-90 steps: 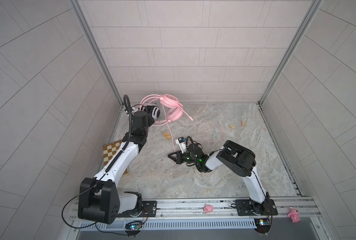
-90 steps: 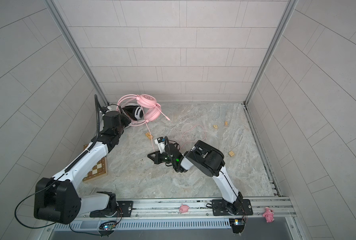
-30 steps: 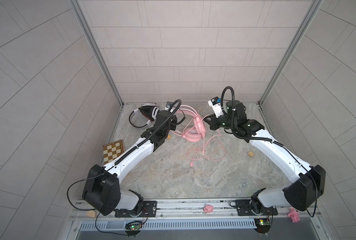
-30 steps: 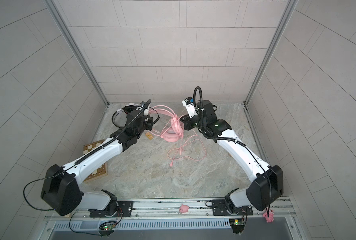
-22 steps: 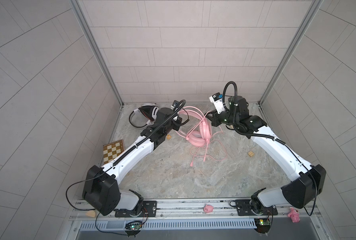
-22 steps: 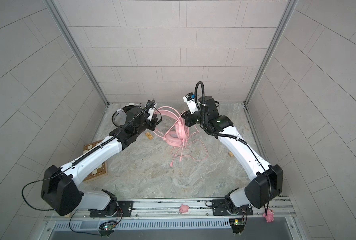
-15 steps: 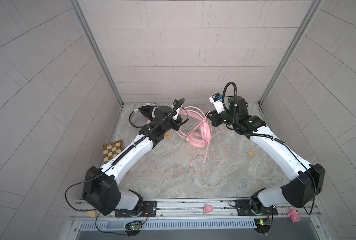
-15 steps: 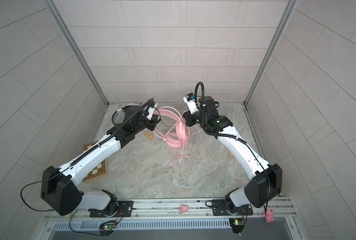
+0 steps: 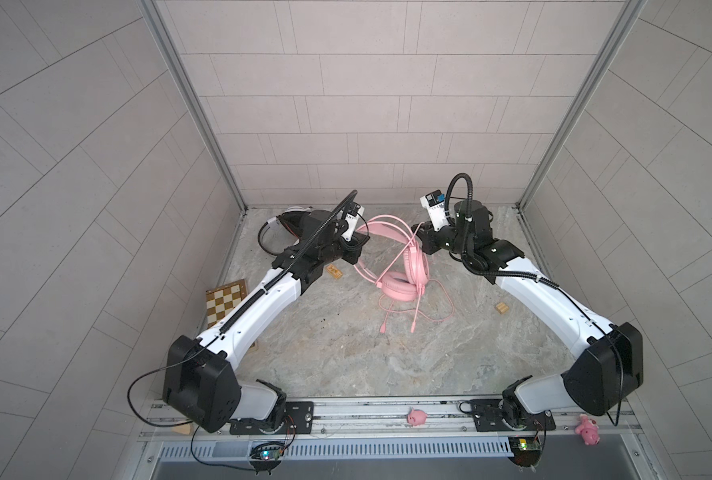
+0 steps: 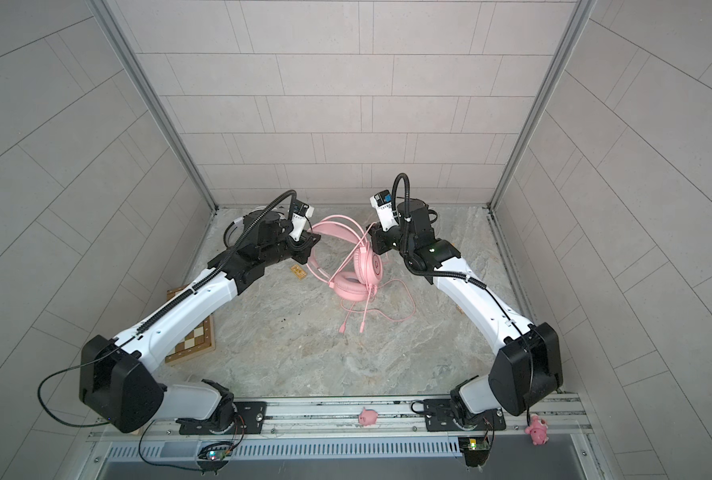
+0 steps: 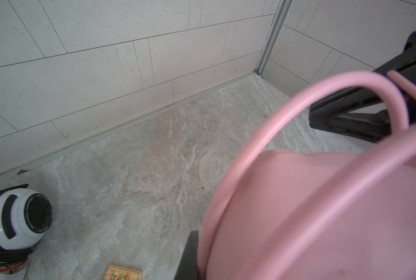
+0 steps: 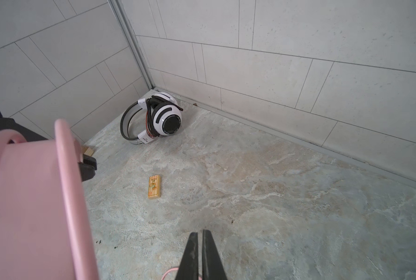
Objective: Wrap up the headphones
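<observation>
In both top views the pink headphones [image 9: 408,270] hang between the two arms, over the back middle of the surface [image 9: 346,365]. The left end effector [image 9: 361,240] is clenched on the middle of the headband. The right end effector [image 10: 374,230] is pinched shut on the pink cable [image 9: 383,327], which runs taut past the ear cups, with its loose end lying on the surface. I cannot tell whether the lower ear cup touches down. The left arm hides most of the white headphones [image 9: 281,218] in the far left corner. A chessboard [image 9: 225,299] lies by the left wall and a wooden tile [image 9: 334,271] lies under the left wrist.

In the left wrist view the pink band fills the near side, covering all but one dark finger [image 11: 190,252]. One white ear cup sits at the edge.

Only the right wrist view shows the white headphones [image 12: 165,118] whole, lying in the corner with their black cable bunched at the cups. The right fingers [image 12: 193,252] are pressed together, and pink cable peeks out beside their base.
</observation>
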Controlling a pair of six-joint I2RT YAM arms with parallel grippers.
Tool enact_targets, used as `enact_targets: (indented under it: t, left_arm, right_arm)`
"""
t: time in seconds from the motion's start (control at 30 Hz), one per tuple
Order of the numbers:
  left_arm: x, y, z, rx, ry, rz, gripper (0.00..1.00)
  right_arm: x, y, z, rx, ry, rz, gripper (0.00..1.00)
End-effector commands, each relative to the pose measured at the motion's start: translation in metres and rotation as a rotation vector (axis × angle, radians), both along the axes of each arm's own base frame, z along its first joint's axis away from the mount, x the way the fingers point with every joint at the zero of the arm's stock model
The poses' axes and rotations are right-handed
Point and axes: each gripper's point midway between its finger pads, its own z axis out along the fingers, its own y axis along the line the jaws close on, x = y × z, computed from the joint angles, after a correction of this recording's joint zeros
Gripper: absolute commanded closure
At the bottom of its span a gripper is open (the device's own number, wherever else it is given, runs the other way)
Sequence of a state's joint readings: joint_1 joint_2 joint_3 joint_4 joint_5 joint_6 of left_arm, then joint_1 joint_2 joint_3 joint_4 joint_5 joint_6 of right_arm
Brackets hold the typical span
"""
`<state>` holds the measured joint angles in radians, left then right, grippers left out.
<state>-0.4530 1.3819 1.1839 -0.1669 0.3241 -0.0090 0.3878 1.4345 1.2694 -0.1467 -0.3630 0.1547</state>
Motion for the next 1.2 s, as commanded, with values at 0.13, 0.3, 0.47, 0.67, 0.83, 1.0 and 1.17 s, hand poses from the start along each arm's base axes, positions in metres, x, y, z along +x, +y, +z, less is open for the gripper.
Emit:
enact_targets:
  t: [0.13,0.3,0.47,0.67,0.83,1.0,1.17]
  left_arm:
    - [-0.036,-0.031,0.053,-0.21,-0.04,-0.244,1.0]
    - [-0.034,-0.03,0.056,-0.25,-0.025,-0.254,1.0]
    - [-0.03,-0.026,0.057,-0.27,-0.024,-0.241,1.0]
    - [-0.025,-0.021,0.066,-0.35,-0.022,-0.236,1.0]
    - [-0.022,-0.016,0.075,-0.407,-0.037,-0.234,1.0]
    - [-0.019,-0.011,0.073,-0.381,-0.041,-0.202,1.0]
    - [-0.009,0.0,0.069,-0.38,-0.015,-0.14,1.0]
  right_arm:
    - [0.043,-0.015,-0.005,0.133,-0.03,-0.081,0.93]
    - [0.054,-0.013,-0.025,0.174,0.015,-0.062,0.92]
    - [0.056,-0.014,-0.033,0.181,0.023,-0.056,0.9]
    - [0.057,-0.008,-0.053,0.257,0.065,-0.045,0.87]
    - [0.072,0.01,-0.075,0.428,0.111,-0.004,0.86]
    - [0.078,0.024,-0.097,0.54,0.166,0.034,0.85]
    - [0.066,0.004,-0.122,0.458,0.206,-0.015,0.83]
